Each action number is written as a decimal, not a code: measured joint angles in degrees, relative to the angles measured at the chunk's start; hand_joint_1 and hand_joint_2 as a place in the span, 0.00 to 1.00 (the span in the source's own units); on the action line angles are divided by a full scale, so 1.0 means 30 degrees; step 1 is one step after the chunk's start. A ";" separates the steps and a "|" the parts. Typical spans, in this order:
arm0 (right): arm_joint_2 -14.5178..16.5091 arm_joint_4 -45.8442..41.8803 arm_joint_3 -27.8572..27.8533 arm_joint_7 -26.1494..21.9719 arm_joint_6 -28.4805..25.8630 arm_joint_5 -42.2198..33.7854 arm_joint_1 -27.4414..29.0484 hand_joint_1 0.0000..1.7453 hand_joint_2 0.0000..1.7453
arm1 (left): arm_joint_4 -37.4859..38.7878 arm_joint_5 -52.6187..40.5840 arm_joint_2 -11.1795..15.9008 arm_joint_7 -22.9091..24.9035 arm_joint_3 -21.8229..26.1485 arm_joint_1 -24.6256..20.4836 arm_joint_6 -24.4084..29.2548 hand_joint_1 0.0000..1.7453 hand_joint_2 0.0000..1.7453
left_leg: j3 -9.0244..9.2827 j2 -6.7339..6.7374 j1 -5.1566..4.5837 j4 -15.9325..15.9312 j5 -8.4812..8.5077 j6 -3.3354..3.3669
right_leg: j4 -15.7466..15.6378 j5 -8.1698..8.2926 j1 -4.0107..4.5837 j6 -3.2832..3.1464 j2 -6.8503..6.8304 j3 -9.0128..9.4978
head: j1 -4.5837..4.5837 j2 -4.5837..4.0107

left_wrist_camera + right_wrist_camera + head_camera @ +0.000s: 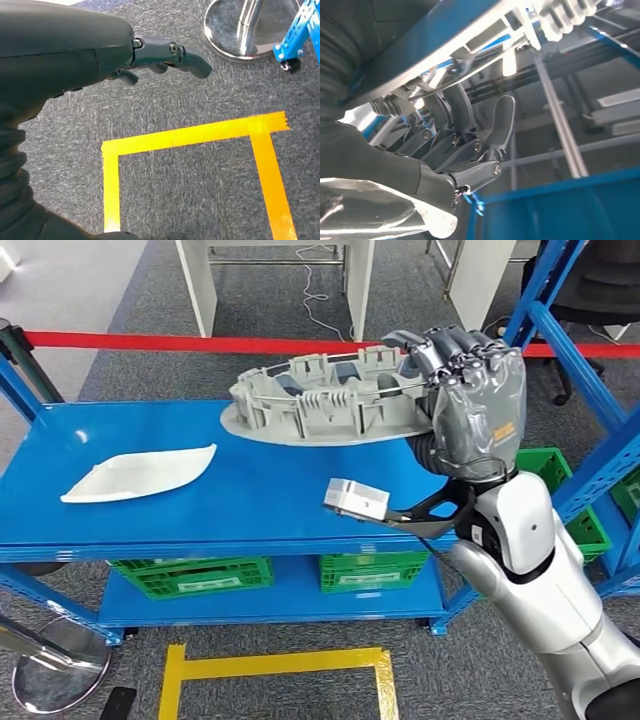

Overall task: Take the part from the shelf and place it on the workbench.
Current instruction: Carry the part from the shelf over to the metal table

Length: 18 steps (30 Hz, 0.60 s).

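My right hand (469, 398) grips one end of a long grey ribbed plastic part (324, 400) and holds it level above the blue workbench (249, 505), over its right half. In the right wrist view the fingers (471, 130) curl up around the part's edge (444, 45). A flat white curved part (140, 472) lies on the workbench's left side. Hanging over the grey carpet, my left hand (166, 55) has its fingers stretched out and holds nothing.
Green crates (196, 575) stand on the lower shelf of the workbench. A blue rack (581, 370) with a green crate (581, 515) is at the right. Red tape (189, 342) runs behind the bench. Yellow floor tape (188, 135) and a round metal base (245, 30) lie below.
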 joint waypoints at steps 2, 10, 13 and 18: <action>0.0224 -0.0038 0.0248 -0.0086 -0.0005 -0.0034 0.0003 1.00 1.00 | -0.0002 0.0000 -0.0025 0.0029 0.0115 -0.0033 0.0047 0.00 1.00 | -0.0099 0.0022 -0.0008 0.0013 0.0074 0.0047 | 0.2694 -0.1231 -0.0043 0.0101 -0.0008 -0.1037 | 0.0019 0.0000; 0.0850 -0.0140 0.0965 -0.0347 0.0002 -0.0378 -0.0193 1.00 1.00 | -0.0009 -0.0043 -0.0175 0.0047 0.0257 -0.0036 0.0133 0.00 1.00 | -0.0410 -0.0007 -0.0105 0.0111 0.0504 -0.0412 | -0.2276 0.0668 0.0062 -0.0186 0.0040 0.2112 | -0.0005 0.0000; 0.1213 -0.0144 0.1271 -0.0513 0.0166 -0.0601 -0.0461 1.00 1.00 | -0.0009 -0.0147 -0.0160 0.0047 0.0269 -0.0044 0.0164 0.00 1.00 | -0.0574 0.0005 -0.0048 0.0211 0.0487 -0.0763 | -0.2336 0.1025 0.0012 -0.0487 0.0056 0.1911 | -0.0009 0.0000; 0.1668 -0.0097 0.1932 -0.0557 0.0574 -0.0834 -0.0940 1.00 1.00 | -0.0009 -0.0222 -0.0182 0.0086 0.0304 -0.0091 0.0284 0.00 1.00 | -0.2115 0.0013 0.0039 0.5050 -0.2758 -0.1201 | -0.2388 0.1652 -0.0036 -0.0825 -0.0050 0.1182 | -0.0105 0.0000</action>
